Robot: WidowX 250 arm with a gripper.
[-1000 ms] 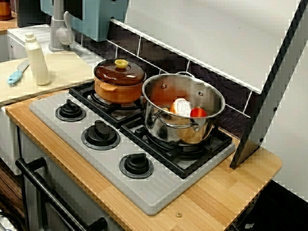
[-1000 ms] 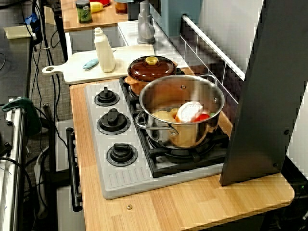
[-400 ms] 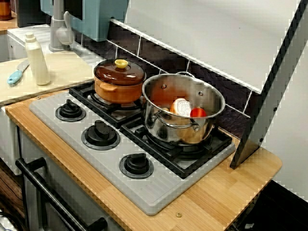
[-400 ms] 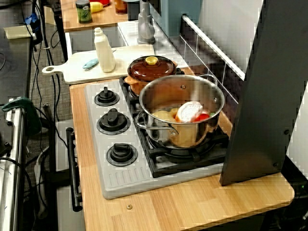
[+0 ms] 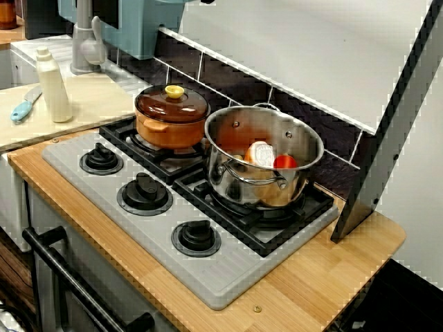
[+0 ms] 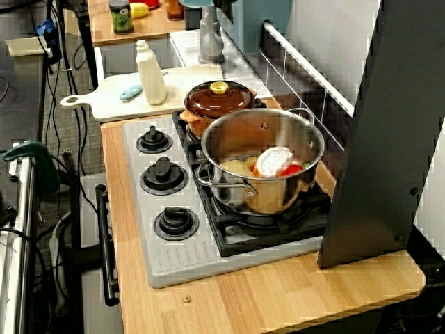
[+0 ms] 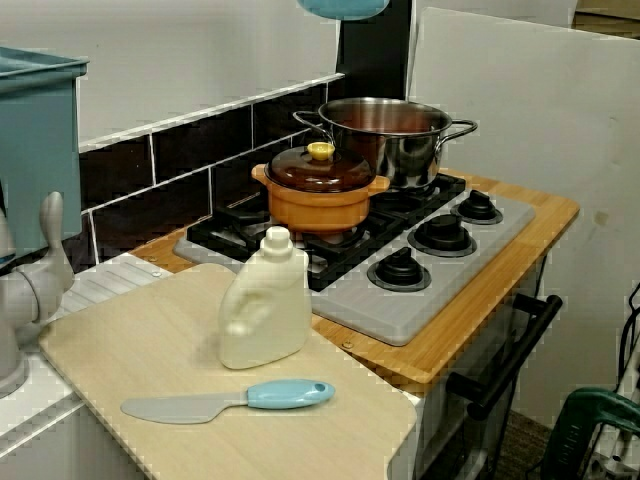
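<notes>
Stove (image 5: 138, 235) on a wood surface (image 5: 325, 277). Steel pot (image 5: 235, 183) sits on a burner w/ red & white food pieces (image 5: 263, 155) inside; brown lidded pot (image 5: 172, 114) just beside it. Pale blue rounded thing (image 7: 341, 7) pokes in at the top edge, high over the pots. Gripper is mostly out of frame and nearly closed; can't tell if it's holding anything. White bottle (image 7: 265, 310) & blue-handled knife (image 7: 225, 400) rest on a cutting board (image 7: 150, 340) nearby

One view looks down obliquely across the stove (image 5: 228, 277) from its front corner, close. A higher view looks along the worktop (image 6: 278, 292) lengthwise. A low view faces back from the cutting board (image 7: 150, 340). All share the steel pot (image 5: 263, 155).
</notes>
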